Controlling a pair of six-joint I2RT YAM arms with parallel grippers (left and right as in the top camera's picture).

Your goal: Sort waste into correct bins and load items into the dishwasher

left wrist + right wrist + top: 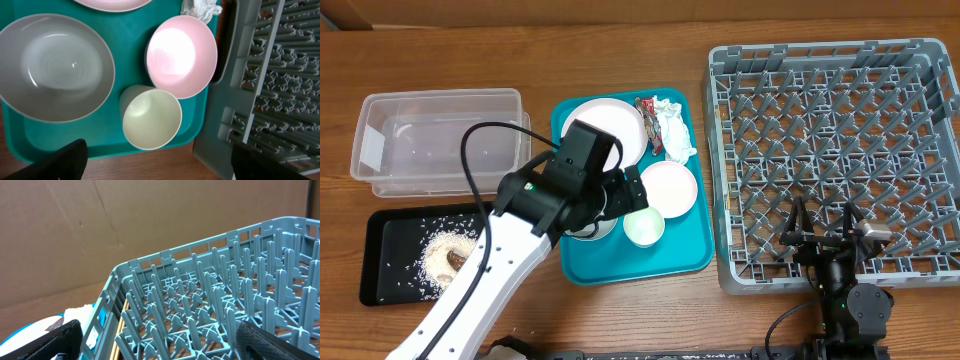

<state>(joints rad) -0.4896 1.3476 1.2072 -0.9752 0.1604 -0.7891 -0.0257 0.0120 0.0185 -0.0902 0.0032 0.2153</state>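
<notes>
Overhead, hovering the left gripper (603, 205) above the teal tray's (620, 268) front-left part, partly covering the grey bowl (592, 231). Showing the plate (605, 128) at the tray's back edge, napkin (672, 130) and wrapper (647, 108) in its back-right corner, pink bowl (668, 187) and cup (644, 227) just beside each other nearer the front. Showing rice (445, 252) in the black tray (380, 262) at the table's (620, 40) front left, the tub (440, 135) behind it. Hanging the right gripper (820, 228) at the rack's (830, 150) front edge.

Looking down from the left wrist, holding the fingers (65, 161) wide apart, clamping nothing, above cup and both bowls.

Peering from the right wrist, likewise holding both black pads wide apart and empty, facing the rack's pegs.
</notes>
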